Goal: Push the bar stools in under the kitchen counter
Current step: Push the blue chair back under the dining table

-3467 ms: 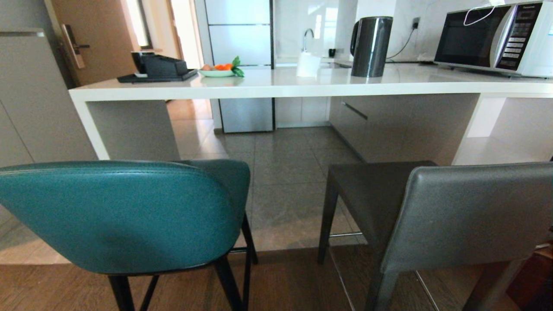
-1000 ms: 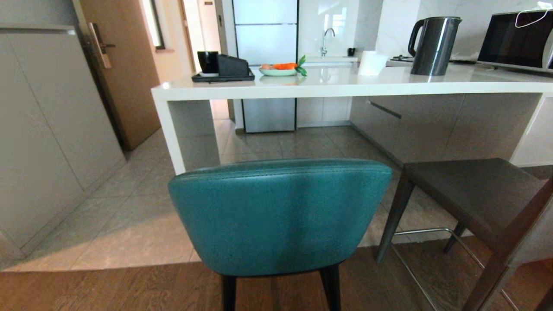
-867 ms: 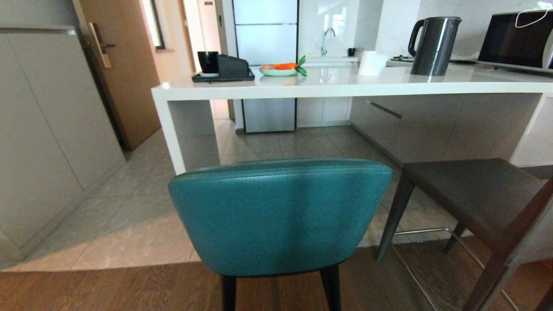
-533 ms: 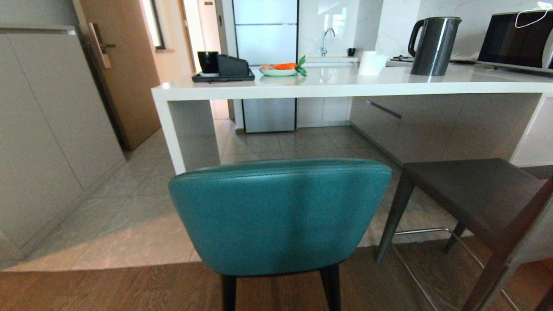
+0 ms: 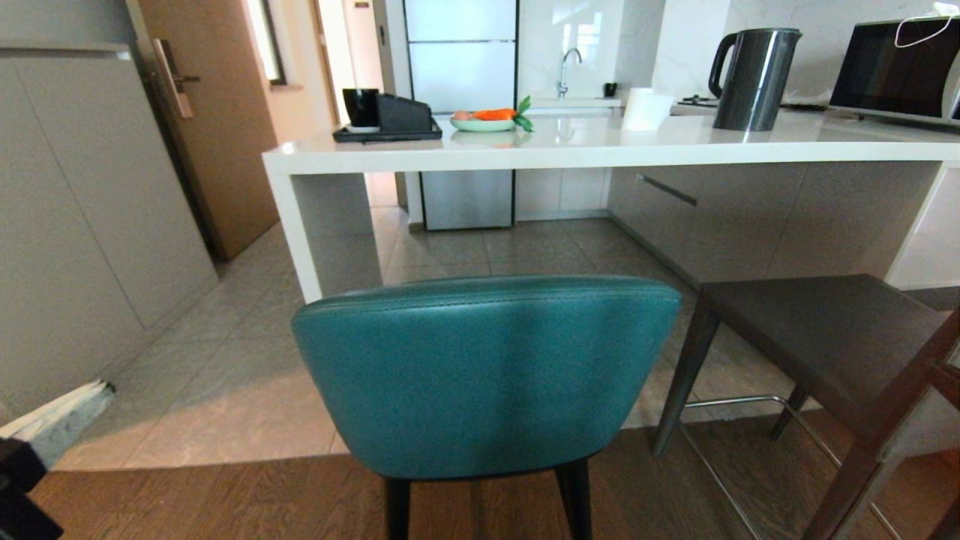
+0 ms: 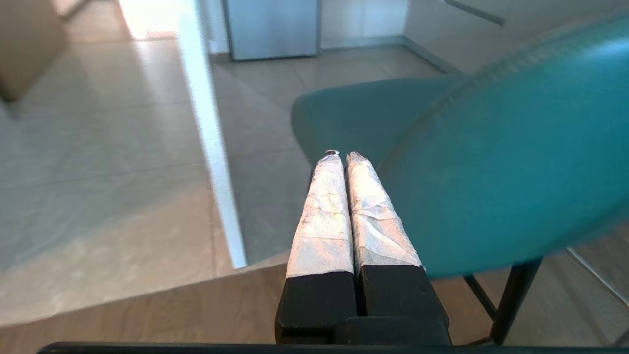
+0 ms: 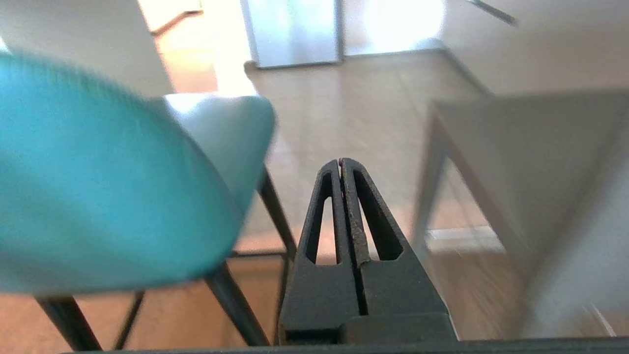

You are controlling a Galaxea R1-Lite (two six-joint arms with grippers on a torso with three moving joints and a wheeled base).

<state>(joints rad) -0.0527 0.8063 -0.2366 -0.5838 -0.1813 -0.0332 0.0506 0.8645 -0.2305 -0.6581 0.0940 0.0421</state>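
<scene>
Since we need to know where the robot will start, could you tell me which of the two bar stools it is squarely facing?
The teal stool, centred ahead with its curved back toward the head camera; the dark grey stool stands off to the right.

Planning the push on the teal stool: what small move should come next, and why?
Probably bring the shut left claw onto the teal stool's backrest; the claw sits beside it, apart, and the stool stands short of the kitchen counter.
</scene>
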